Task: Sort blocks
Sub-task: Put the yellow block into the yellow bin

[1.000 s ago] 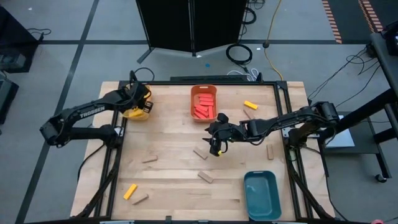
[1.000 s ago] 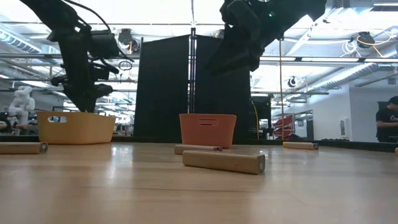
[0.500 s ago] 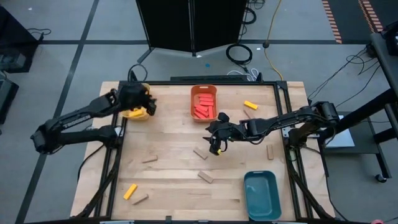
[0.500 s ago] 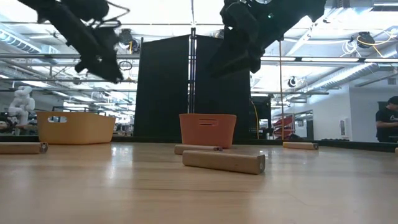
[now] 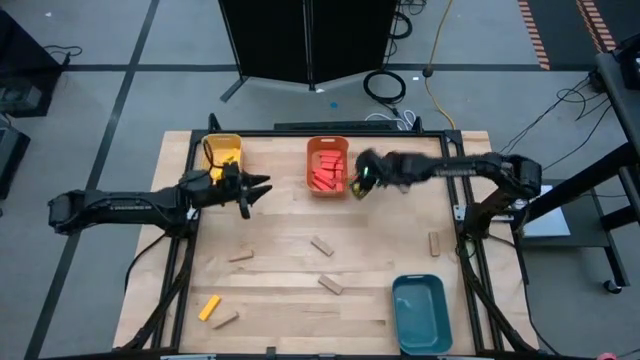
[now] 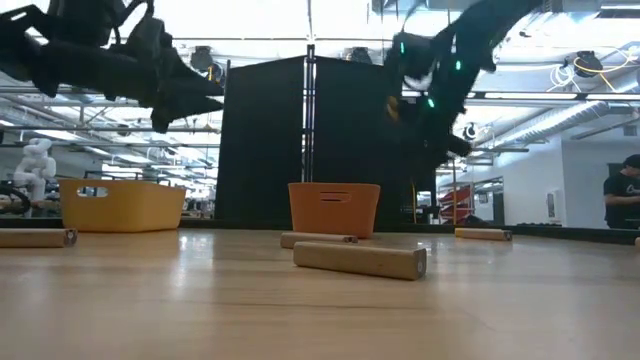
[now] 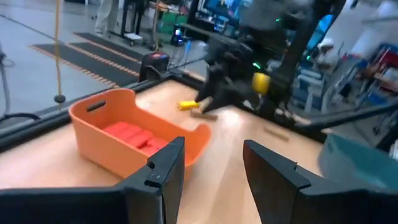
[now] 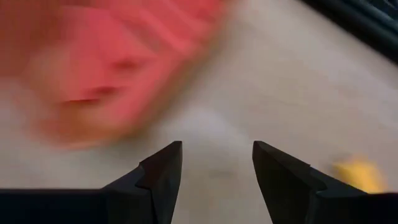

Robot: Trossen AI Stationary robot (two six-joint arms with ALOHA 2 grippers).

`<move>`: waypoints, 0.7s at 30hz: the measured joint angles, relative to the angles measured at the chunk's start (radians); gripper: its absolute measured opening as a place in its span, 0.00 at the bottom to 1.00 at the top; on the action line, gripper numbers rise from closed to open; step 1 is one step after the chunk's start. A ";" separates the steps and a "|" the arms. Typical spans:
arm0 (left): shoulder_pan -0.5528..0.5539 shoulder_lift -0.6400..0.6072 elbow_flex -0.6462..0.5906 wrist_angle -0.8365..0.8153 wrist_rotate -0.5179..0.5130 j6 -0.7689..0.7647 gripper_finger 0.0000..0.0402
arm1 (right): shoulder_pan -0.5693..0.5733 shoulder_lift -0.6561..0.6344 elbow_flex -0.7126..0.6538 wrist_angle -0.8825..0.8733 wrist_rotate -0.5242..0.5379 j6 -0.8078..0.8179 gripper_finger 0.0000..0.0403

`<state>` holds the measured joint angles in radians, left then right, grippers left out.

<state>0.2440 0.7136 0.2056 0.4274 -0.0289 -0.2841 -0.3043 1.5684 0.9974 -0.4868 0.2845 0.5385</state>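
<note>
Red blocks (image 5: 326,172) lie in the orange bin (image 5: 311,160) at the far middle. Tan blocks (image 5: 322,245) lie flat about the table's middle, and another tan block (image 5: 434,243) lies at the right. A yellow block (image 5: 209,307) lies near left. My left gripper (image 5: 258,188) hangs level and open just near of the yellow bin (image 5: 222,152), pointing at the orange bin (image 7: 93,124). My right gripper (image 5: 357,180) hovers open beside the orange bin's right wall, tipped downward. Its wrist view shows bare table between the fingers (image 8: 214,168) and a yellow block (image 8: 354,174) off to one side.
A teal bin (image 5: 420,312) stands at the near right corner. A black frame rail (image 5: 330,133) runs around the tabletop. The wood between the two arms and the near edge holds only scattered blocks, among them one (image 6: 360,260) lying close to the low camera.
My left gripper has swung away from above the yellow bin toward the table's near and right, tipping up from pointing down to level. My right gripper has gone from the table's middle toward the far edge, to the orange bin's right side. No block has moved.
</note>
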 joint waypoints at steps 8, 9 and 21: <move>0.021 -0.002 0.013 0.066 0.003 0.060 0.40 | -0.255 0.004 0.000 -0.151 -0.012 -0.121 0.46; 0.026 -0.002 0.021 0.070 0.003 0.077 0.40 | -0.277 0.008 0.000 -0.148 -0.030 -0.134 0.46; 0.076 -0.001 0.091 0.049 0.008 0.169 0.40 | -0.396 0.129 0.000 -0.189 -0.049 -0.340 0.47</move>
<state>0.3199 0.7128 0.2962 0.4767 -0.0212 -0.1152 -0.7002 1.6974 0.9970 -0.6758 0.2359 0.1985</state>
